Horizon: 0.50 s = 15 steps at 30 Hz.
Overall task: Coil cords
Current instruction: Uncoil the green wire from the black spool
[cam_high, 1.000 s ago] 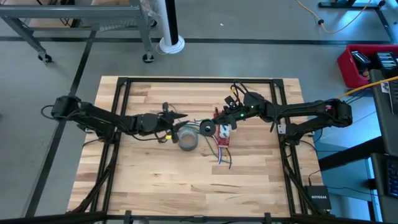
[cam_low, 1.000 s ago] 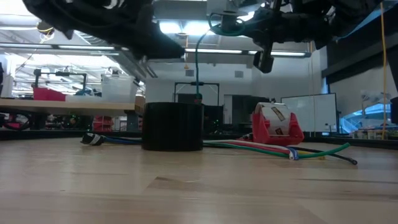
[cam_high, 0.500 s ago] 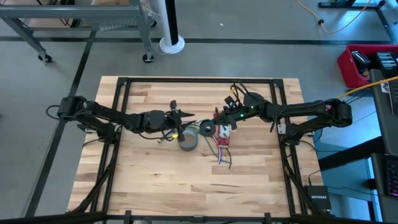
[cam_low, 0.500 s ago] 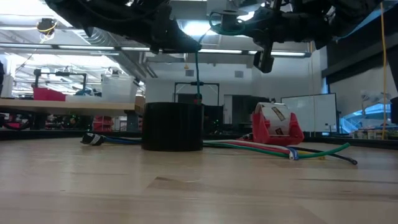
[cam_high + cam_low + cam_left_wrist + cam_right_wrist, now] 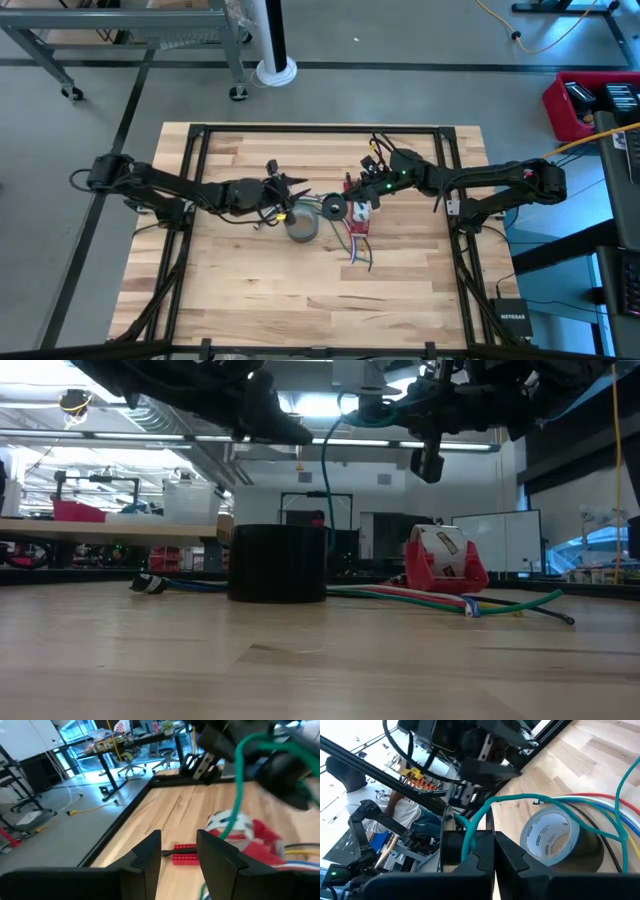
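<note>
Green cord (image 5: 485, 812) hangs from a black spool held in the right gripper (image 5: 492, 845), whose fingers are closed tight on the spool's rim above the table (image 5: 240, 290), looping down past the grey tape roll (image 5: 552, 837) just below. The left gripper (image 5: 177, 852), facing it from close by, has its fingers partly apart with nothing between them

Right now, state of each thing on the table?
Green cord: hanging from black spool held in right end effector, lower end behind the roll.
Left end effector: open, empty, raised above table.
Grey tape roll: flat on table.
Red tape dispenser: upright, on table.
Coloured wire bundle: loose on table.
</note>
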Available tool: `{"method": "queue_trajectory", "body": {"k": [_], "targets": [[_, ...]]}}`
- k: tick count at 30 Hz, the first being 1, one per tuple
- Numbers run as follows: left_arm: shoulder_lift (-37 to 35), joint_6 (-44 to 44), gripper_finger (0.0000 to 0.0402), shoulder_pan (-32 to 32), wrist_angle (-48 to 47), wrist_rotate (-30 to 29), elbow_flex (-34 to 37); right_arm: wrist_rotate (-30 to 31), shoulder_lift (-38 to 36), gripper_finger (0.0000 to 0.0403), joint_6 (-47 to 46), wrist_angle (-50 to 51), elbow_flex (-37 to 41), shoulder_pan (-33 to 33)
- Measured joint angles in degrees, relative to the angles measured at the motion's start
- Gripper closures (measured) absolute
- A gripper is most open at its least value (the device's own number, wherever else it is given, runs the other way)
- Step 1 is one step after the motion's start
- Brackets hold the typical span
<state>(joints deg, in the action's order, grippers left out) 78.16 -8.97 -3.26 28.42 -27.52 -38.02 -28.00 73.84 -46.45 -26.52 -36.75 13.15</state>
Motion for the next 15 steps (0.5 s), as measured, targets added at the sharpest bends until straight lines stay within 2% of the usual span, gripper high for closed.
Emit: {"method": "queue_trajectory", "body": {"k": [6, 15], "targets": [[0.41, 3.05, 0.0285, -0.89, 0.49, 7.18, 0.0, 3.53, 0.0, 0.0401, 0.37, -0.26, 0.0, 0.0], [1.16, 3.17, 0.0285, 0.09, 1.1, 7.7, -0.02, 3.53, 0.0, 0.0401, 0.34, -0.51, 0.0, -0.01]]}}
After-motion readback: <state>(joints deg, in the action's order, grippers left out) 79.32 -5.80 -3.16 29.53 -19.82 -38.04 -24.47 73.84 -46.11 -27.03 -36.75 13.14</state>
